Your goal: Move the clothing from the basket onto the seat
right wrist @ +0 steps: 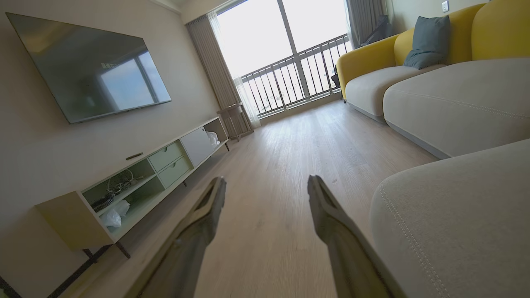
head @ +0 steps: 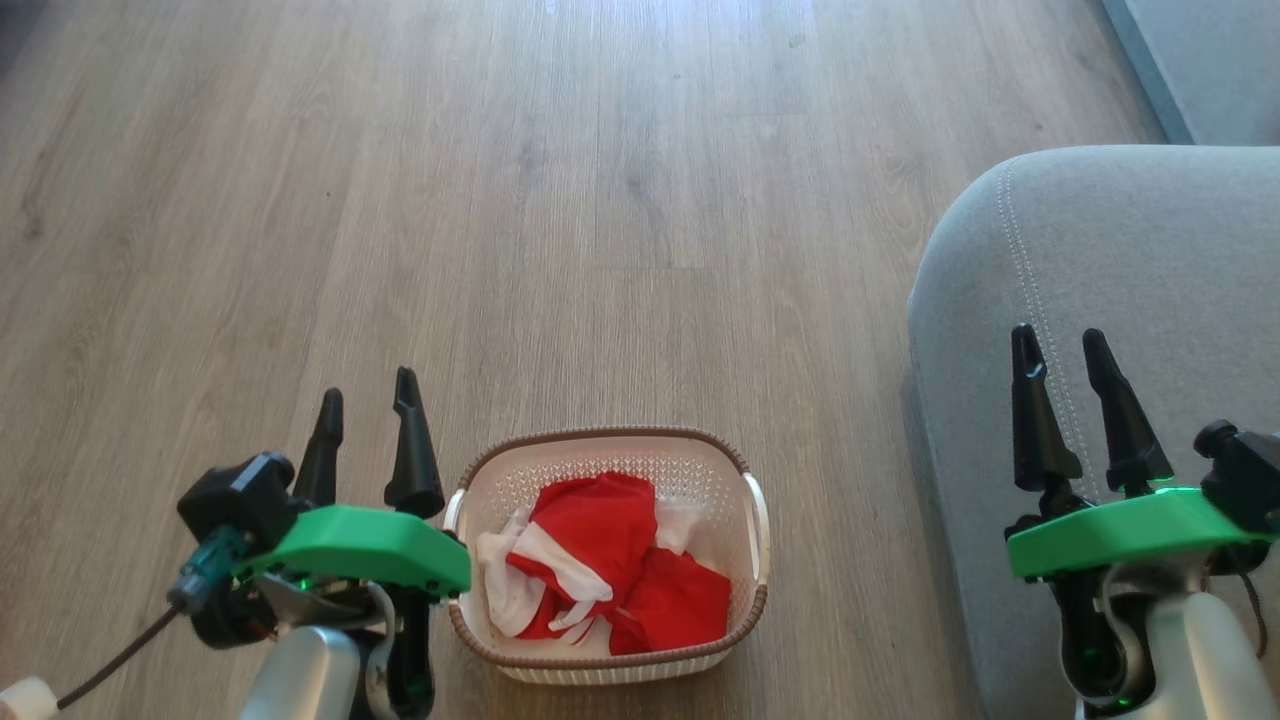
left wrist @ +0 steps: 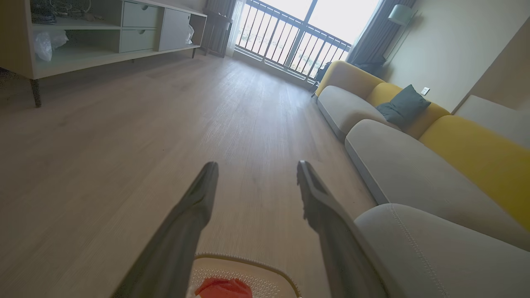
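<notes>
Our left gripper (head: 367, 402) hovers open beside the basket (head: 607, 447); our right gripper (head: 1060, 341) hovers open over the seat (head: 1150, 260).

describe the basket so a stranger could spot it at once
On the wood floor, left of the big grey seat, stands a small cream basket. Its brown rim and the red and white clothing heaped inside set it apart.

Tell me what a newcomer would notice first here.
Bright red and white clothing lies heaped in the cream basket on the wooden floor, low in the head view. The big grey seat stands to the basket's right. The left gripper by the basket and the right gripper by the seat are open.
</notes>
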You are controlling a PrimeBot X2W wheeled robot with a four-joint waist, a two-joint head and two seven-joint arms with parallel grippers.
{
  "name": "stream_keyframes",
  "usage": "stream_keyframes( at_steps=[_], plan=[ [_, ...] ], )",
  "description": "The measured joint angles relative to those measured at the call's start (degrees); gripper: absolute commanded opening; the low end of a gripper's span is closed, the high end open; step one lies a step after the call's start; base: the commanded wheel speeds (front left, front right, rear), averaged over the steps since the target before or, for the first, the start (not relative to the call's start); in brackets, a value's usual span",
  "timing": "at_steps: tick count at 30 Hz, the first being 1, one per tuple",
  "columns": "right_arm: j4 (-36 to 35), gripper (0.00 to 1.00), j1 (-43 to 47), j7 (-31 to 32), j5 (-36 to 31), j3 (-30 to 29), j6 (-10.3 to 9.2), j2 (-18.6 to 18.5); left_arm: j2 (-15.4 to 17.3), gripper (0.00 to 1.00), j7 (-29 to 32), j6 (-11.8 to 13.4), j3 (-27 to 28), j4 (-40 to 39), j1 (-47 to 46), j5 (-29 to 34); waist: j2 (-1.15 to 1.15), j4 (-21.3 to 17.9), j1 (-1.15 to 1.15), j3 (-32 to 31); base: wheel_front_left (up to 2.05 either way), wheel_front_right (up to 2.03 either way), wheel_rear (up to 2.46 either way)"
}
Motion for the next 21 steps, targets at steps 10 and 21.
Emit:
stream_keyframes(
  at_steps=[10, 21],
  plan=[
    [-1.7, 1.0, -0.2, -1.8, -7.7, 1.4, 0.01, -0.1, 2.1, 1.0, -1.8, 9.6, -2.9, -3.9, -1.1, 8.6, 0.0, 0.2, 0.0, -0.2, 0.0, 0.0, 0.0],
    [0.6, 1.0, -0.3, -3.6, -9.8, 0.6, 0.01, -0.1, 0.9, 1.0, -3.5, 3.9, -3.6, 1.6, -0.6, 7.6, 0.0, 0.2, 0.0, -0.5, 0.0, 0.0, 0.0]
  ],
)
